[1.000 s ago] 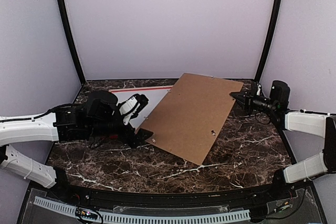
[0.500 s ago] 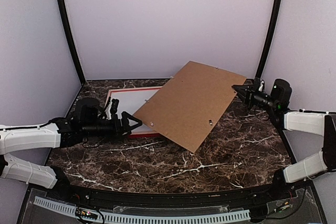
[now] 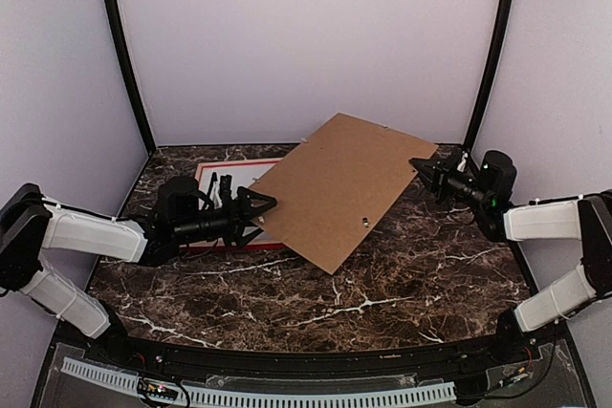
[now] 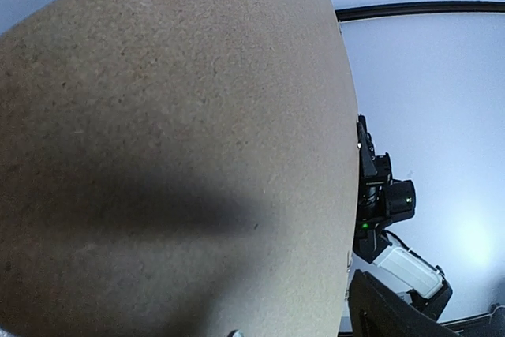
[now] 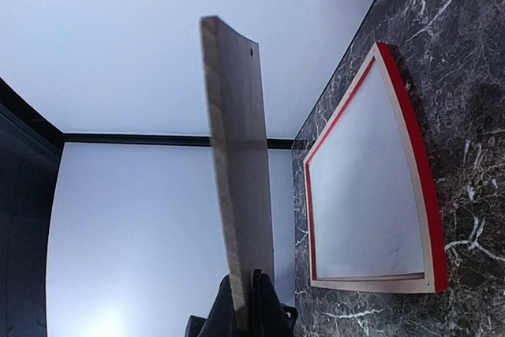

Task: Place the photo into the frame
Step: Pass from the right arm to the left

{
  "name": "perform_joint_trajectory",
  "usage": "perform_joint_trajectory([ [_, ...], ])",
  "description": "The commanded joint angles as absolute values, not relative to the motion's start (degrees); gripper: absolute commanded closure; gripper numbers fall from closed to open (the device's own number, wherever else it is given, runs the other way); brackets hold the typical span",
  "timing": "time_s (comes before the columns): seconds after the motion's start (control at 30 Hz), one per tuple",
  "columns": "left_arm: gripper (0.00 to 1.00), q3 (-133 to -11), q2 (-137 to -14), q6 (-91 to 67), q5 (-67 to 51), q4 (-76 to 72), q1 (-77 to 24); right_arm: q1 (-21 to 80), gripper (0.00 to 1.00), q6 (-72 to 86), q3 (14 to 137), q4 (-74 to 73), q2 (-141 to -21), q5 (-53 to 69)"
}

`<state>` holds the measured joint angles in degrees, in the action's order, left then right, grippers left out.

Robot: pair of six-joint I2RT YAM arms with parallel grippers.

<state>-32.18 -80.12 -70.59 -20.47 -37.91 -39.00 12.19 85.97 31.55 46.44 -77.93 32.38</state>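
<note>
Dark marble table [image 3: 430, 279], red frame [image 5: 415, 155] lying flat on it

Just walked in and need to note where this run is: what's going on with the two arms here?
The right gripper is shut on one edge of a brown board and holds it tilted up above the table. The left gripper is open at the board's lower left edge; whether it touches the board is unclear. Below it, the red frame lies flat on the table with a white sheet inside.
</note>
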Motion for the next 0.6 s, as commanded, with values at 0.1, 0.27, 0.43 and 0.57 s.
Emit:
perform_joint_trajectory([
  [0.1, 0.19, -34.09, -84.59, -76.66, -20.15, -52.36, -40.32, 14.34, 1.00, 89.85, 30.50, 59.31, -79.22, 26.72],
  [0.27, 0.26, -33.92, -86.71, -77.75, -18.49, -56.59, -42.50, 15.12, 1.00, 90.16, 28.76, 61.05, -79.53, 23.49],
  [0.43, 0.39, -33.76, -88.15, -78.67, -17.82, -59.23, -43.52, 16.01, 1.00, 90.43, 27.97, 62.09, -79.87, 21.49],
  [0.57, 0.51, -33.75, -88.98, -78.92, -17.73, -61.20, -43.60, 16.52, 1.00, 90.07, 27.41, 62.22, -79.56, 20.09],
])
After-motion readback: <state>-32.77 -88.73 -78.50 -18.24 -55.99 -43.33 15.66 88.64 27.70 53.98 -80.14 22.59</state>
